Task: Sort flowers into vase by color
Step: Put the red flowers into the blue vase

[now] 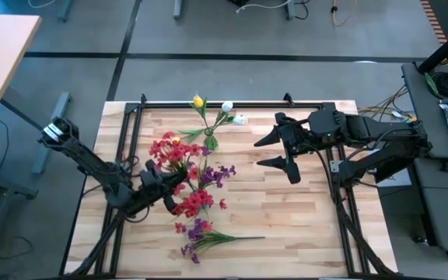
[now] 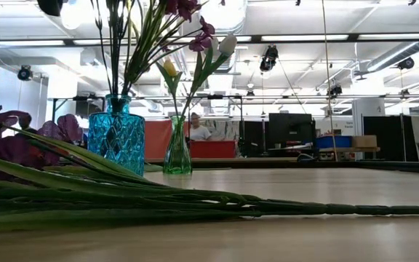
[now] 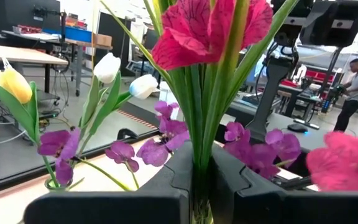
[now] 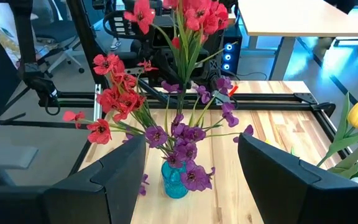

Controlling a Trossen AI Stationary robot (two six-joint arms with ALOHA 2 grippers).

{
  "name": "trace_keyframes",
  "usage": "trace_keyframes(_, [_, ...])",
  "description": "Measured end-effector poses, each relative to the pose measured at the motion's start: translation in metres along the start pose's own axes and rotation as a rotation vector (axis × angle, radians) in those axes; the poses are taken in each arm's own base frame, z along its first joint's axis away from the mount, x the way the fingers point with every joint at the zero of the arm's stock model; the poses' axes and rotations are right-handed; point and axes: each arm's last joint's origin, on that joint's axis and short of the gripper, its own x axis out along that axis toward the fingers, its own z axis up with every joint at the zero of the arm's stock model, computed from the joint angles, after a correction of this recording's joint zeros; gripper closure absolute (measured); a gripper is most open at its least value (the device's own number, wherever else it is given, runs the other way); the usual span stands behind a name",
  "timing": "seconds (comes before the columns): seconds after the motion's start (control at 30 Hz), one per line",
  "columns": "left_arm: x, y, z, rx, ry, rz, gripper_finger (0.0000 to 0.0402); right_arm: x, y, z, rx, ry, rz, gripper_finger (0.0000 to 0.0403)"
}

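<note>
1. Left gripper (image 1: pixel 164 185): sitting well above the bench's left-centre, its fingers pressed together on a red flower stem (image 3: pixel 199 124) that is standing upright between them in the left wrist view; the grip point itself is being hidden under red blooms in the high view.
2. Right gripper (image 1: pixel 280 150): hovering over the bench's right-centre, fingers spread wide and holding nothing.
3. Vases, two: a blue glass vase (image 2: pixel 117 135) carrying purple flowers (image 4: pixel 185 149), and a green glass vase (image 2: pixel 177 149) near the bench's far edge carrying a yellow tulip (image 1: pixel 198 101) and two white buds (image 1: pixel 227 107).
4. Red flowers (image 1: pixel 171 149): overlapping in clusters around the blue vase; a stem count is not possible.
5. One purple spray (image 1: pixel 201 233) is lying flat near the bench's front edge, its blooms being cut off in the low view.
</note>
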Motion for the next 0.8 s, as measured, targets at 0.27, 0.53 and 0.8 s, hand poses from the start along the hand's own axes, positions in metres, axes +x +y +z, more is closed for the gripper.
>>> trace_keyframes(0.27, [0.001,-0.003,-0.008,0.021,0.008,0.002,0.0395,0.000,0.000,0.000,0.000,0.000,0.000,0.0154])
trace_keyframes(0.53, [0.002,-0.003,-0.010,0.049,0.010,0.002,0.0364,0.000,0.000,0.000,0.000,-0.001,0.000,0.0154])
trace_keyframes(0.8, [0.003,-0.007,-0.019,0.152,0.020,-0.001,0.0354,0.000,0.000,0.001,0.000,-0.008,0.000,0.0154])
